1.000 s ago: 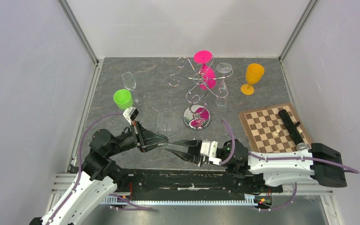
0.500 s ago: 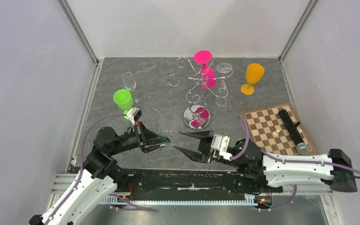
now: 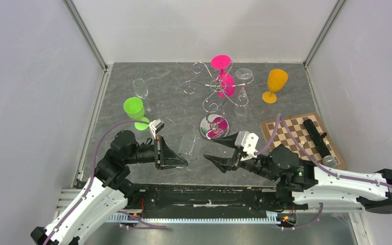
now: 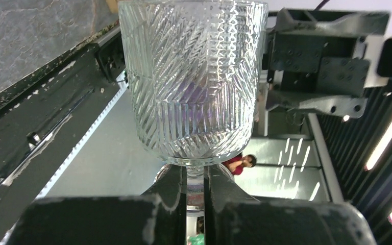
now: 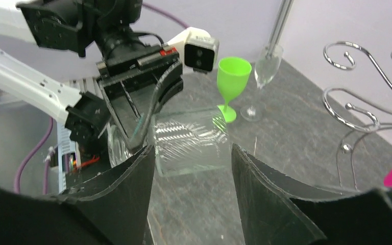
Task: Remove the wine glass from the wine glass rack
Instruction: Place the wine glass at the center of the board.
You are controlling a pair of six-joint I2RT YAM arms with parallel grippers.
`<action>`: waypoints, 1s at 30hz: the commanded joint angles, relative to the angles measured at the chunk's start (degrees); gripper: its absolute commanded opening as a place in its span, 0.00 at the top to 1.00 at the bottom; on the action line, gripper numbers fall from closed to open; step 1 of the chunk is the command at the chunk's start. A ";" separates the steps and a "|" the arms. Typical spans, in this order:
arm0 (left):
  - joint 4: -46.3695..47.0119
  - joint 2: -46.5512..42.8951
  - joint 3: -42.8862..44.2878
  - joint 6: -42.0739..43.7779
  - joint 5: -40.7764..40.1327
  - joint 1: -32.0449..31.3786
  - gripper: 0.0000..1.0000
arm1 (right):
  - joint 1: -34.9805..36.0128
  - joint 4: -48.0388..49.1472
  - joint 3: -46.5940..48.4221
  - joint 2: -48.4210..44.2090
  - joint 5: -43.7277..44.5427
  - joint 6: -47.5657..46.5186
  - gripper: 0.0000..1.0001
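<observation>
My left gripper [image 3: 179, 159] is shut on the stem of a clear cut-glass wine glass [image 3: 186, 145], which it holds on its side above the table's near part. In the left wrist view the stem [image 4: 195, 179] sits pinched between the fingers, with the ribbed bowl [image 4: 194, 81] above. My right gripper [image 3: 210, 152] is open, facing the bowl's mouth a little to its right with nothing in it. The right wrist view shows the wine glass [image 5: 191, 140] just beyond the spread right gripper [image 5: 193, 153]. The chrome wine glass rack [image 3: 215, 91] stands behind, apart from both grippers.
On the rack hang a pink glass [image 3: 225, 83] and a clear one [image 3: 242, 98]. A green goblet [image 3: 134, 108] and a clear flute [image 3: 141, 89] stand at the left, an orange goblet [image 3: 275, 84] at the back right. A chessboard [image 3: 291, 143] carries a black tube [image 3: 316, 137].
My right gripper has opened and drawn back to the right from the glass. The left gripper has kept the stem and swung the glass slightly right and nearer.
</observation>
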 commanded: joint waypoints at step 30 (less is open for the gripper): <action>-29.67 -0.95 15.53 47.09 18.65 -4.42 0.98 | -0.62 -33.93 27.44 10.17 -33.64 2.73 0.41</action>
